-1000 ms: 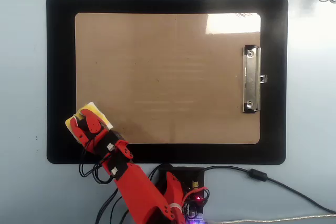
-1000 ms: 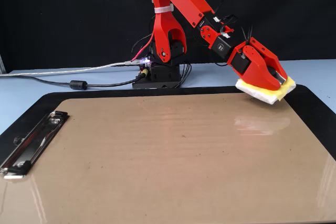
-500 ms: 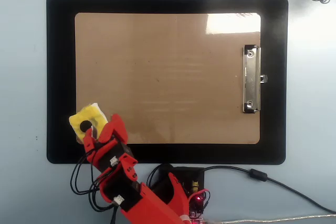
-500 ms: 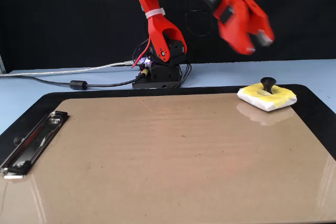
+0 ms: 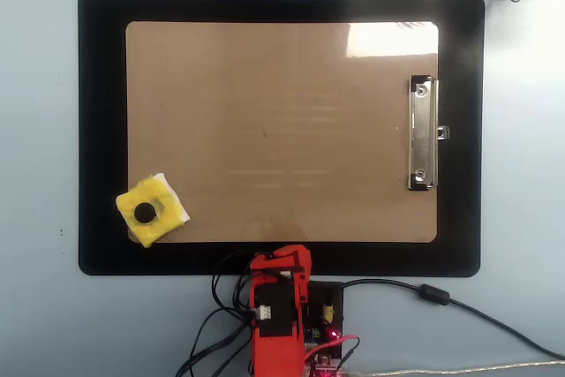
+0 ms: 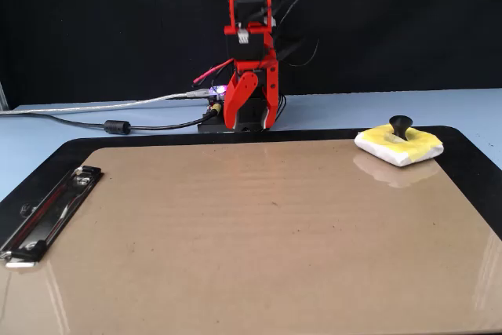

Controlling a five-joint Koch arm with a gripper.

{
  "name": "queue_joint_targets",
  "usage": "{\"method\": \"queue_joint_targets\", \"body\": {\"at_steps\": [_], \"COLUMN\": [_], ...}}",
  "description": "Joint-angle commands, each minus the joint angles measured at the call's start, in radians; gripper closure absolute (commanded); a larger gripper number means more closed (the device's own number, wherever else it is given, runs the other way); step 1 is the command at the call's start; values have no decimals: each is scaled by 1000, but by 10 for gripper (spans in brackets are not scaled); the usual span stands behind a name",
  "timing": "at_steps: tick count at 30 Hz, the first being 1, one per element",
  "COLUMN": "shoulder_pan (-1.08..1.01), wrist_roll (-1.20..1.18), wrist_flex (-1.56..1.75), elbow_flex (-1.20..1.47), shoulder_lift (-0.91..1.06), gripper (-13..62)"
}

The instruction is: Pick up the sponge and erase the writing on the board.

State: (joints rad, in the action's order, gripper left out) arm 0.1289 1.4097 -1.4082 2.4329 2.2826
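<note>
The yellow sponge with its black knob lies free on the board's corner, partly over the black mat: lower left in the overhead view, far right in the fixed view. The tan board has a glossy surface, and the writing is not in view on it. My red arm is folded back over its base. Its gripper hangs pointing down, open and holding nothing, well away from the sponge. In the overhead view the folded arm hides the fingertips.
The black mat lies under the board. A silver clip sits on one short side of the board. Cables run from the arm's base across the light-blue table.
The gripper let go of the sponge on the board's corner, rose, and the arm swung back and folded over its base. The sponge has stayed where it was left.
</note>
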Motion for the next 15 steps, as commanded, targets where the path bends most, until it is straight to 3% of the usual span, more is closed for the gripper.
{"method": "queue_joint_targets", "body": {"at_steps": [1,8,15], "shoulder_pan": [6,-132,-135], "wrist_roll": [-5,26,21], "wrist_flex": [-26,-147,-141], "elbow_flex": [18,35,34], "shoulder_lift": [75,67,67], "gripper": [157,153,150]}}
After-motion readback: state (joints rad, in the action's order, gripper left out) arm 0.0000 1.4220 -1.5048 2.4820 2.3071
